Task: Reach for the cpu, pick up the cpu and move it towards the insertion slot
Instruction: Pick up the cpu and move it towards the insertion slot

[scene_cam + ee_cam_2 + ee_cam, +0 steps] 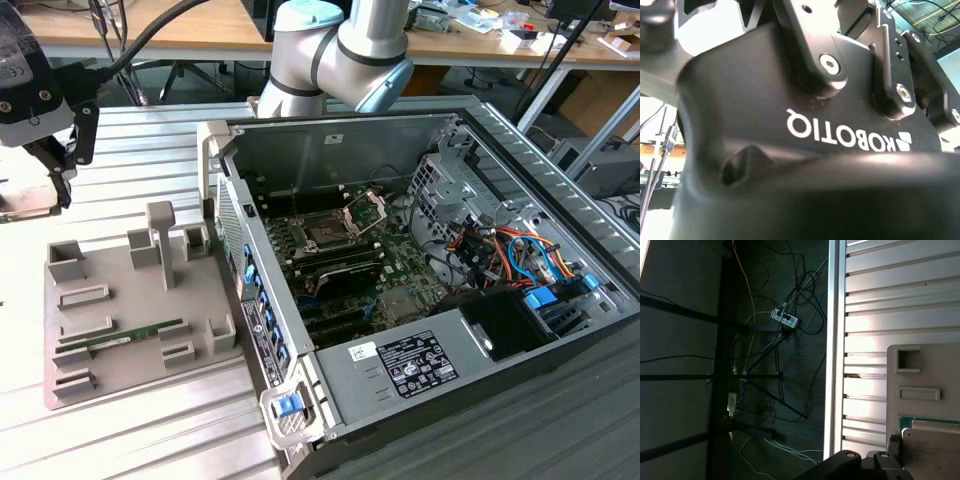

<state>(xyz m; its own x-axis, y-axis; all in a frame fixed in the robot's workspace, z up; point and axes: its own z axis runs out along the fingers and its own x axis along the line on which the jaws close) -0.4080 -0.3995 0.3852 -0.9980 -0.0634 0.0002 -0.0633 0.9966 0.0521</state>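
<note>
Fingers (60,175) appear closed on the chip (932,452), well apart from the socket (328,232); an edge grip could slip, or the chip could strike the case wall (232,215).

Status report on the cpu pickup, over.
Tool closed on cpu, cpu lifted. Insertion slot in the case, frame raised, off toward the exterior view's right. Case wall between.

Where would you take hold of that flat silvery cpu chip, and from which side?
Probably by two opposite outer edges of the cpu, coming straight down from above. It appears to be a thin plate held between my fingers, so only the edges offer anything to pinch.
</note>
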